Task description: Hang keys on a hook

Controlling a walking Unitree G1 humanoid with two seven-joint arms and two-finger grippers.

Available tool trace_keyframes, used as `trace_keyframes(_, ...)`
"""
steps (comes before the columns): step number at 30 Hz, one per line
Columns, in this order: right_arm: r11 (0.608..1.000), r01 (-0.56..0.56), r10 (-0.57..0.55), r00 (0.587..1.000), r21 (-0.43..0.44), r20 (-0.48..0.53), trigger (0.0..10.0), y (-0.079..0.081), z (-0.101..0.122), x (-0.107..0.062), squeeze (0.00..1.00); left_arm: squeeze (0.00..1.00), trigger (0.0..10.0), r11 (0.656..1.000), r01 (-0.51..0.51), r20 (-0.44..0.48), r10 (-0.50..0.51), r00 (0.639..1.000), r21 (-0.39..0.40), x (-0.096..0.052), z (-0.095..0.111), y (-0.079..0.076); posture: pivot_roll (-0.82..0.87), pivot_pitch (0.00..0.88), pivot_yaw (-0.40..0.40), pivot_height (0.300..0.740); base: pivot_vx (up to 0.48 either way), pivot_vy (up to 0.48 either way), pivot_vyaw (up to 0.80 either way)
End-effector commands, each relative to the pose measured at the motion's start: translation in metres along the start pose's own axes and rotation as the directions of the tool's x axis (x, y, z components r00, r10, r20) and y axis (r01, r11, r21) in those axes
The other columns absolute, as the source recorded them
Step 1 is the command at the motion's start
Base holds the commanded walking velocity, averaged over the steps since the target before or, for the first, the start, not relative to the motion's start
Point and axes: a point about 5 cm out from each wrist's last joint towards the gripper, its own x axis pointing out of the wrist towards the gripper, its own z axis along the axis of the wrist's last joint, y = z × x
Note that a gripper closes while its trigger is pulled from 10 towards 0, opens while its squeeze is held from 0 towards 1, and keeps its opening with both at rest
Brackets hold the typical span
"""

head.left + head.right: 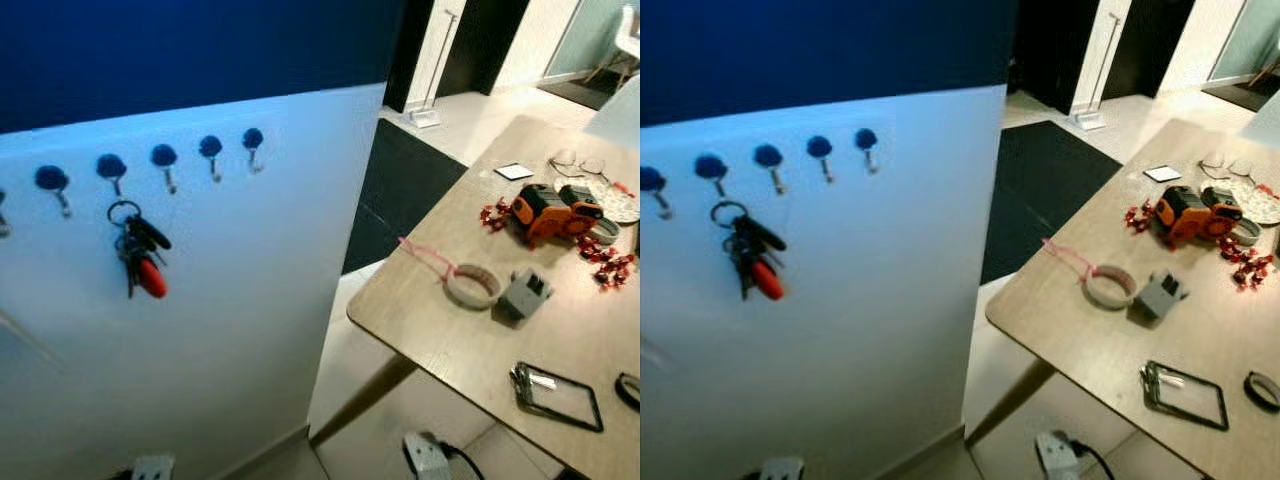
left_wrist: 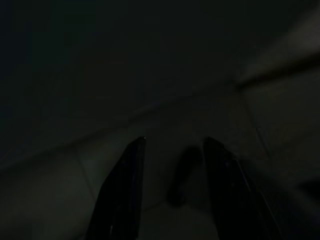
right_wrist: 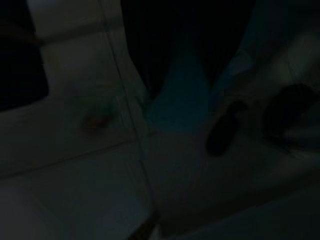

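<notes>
— Where are the claws?

— The left claw [image 2: 170, 170] hangs in the dark over a dim tiled floor [image 2: 280, 110], its two black fingers [image 2: 122, 190] spread apart with nothing between them. In the right wrist view all is murky: floor tiles and some dark shapes. I cannot tell whether the right claw is apart or together.

— And the keys?

— The keys [image 1: 138, 252] hang on a hook [image 1: 113, 172] on the white wall panel [image 1: 250, 300], at the left of the head views. The ring sits over the hook's peg, and the bunch dangles below it with a black fob and a red tag at its lower end. It is the second of a row of blue-capped hooks; the next hook [image 1: 165, 162] to the right and the two beyond it are bare.

— What lies further out?

— At the right stands a wooden worktop [image 1: 450, 340]. Near its edge lies a roll of tape [image 1: 472, 285] with a pink string, a grey box [image 1: 525, 292] just beside it. Toward the upper right sits an orange and black tape measure [image 1: 548, 213], with small red bits [image 1: 605, 265] scattered near it, and glasses [image 1: 575, 162] behind. At the lower right lies a black-framed case [image 1: 558, 392]. A black mat [image 1: 400, 180] covers the floor beyond the panel.
</notes>
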Motion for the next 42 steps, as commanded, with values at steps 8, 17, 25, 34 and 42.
trace_keyframes(8,1.000,-0.002,0.002,1.000,-0.004,0.007,10.0,0.0002,0.0006,0.0000,0.00,0.00,10.0,1.000,-0.003,-0.004,0.003,1.000,-0.003,-0.0024,-0.0049,-0.0032,0.09,0.061,-0.071,0.740,0.000,0.000,0.77)
trace_keyframes(17,0.998,-0.018,0.018,1.000,0.054,0.004,10.0,0.0028,-0.0013,0.0002,0.00,0.00,10.0,1.000,-0.009,-0.002,0.009,1.000,-0.004,-0.0026,-0.0043,-0.0007,0.10,0.060,-0.074,0.740,0.000,0.000,0.06)
trace_keyframes(25,0.998,-0.019,0.019,1.000,0.058,-0.002,10.0,0.0032,-0.0028,0.0001,0.00,0.00,10.0,1.000,-0.009,-0.027,0.010,1.000,0.028,-0.0040,-0.0087,-0.0020,0.09,0.065,-0.072,0.740,0.000,-0.040,0.00)
trace_keyframes(34,0.998,-0.018,0.019,1.000,0.064,-0.003,10.0,0.0030,-0.0034,-0.0001,0.00,0.00,10.0,0.999,-0.008,-0.037,0.010,0.999,0.040,-0.0050,-0.0112,-0.0024,0.09,0.066,-0.070,0.740,0.000,-0.462,0.00)
trace_keyframes(42,0.997,-0.013,0.013,1.000,0.072,-0.008,10.0,0.0029,-0.0043,-0.0001,0.00,0.00,10.0,1.000,-0.030,-0.049,0.030,0.998,-0.002,-0.0046,-0.0110,0.0020,0.09,0.068,-0.068,0.740,0.000,-0.180,0.00)
